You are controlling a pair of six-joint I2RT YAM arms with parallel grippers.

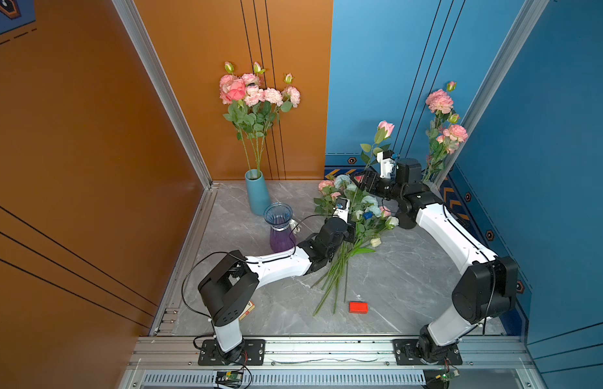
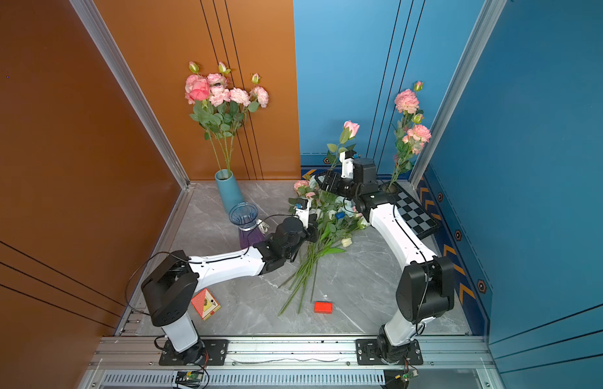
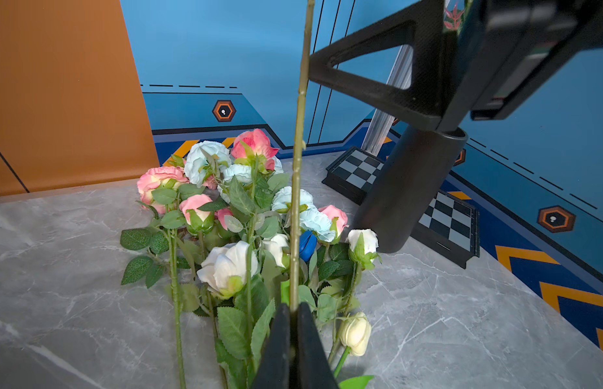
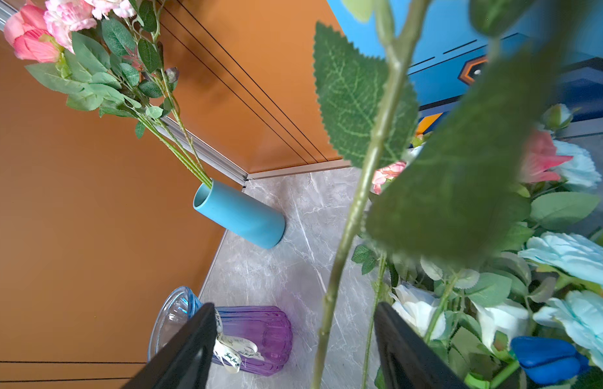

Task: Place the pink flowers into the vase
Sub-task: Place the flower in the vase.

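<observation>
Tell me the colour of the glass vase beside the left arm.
The glass vase is clear blue at the rim, fading to purple below; best seen in the right wrist view.

We saw the tall cylinder vase (image 1: 258,195) at the back by the wall corner, with flower stems (image 1: 256,151) standing in it. The ribbed glass vase (image 1: 280,225) stood just in front of it. Right of both, a heap of flowers (image 1: 354,229) lay on the table (image 1: 411,269). A small block (image 1: 358,307) lay nearer the front, beside the stem ends. A chessboard (image 2: 416,215) lay at the back right.
</observation>
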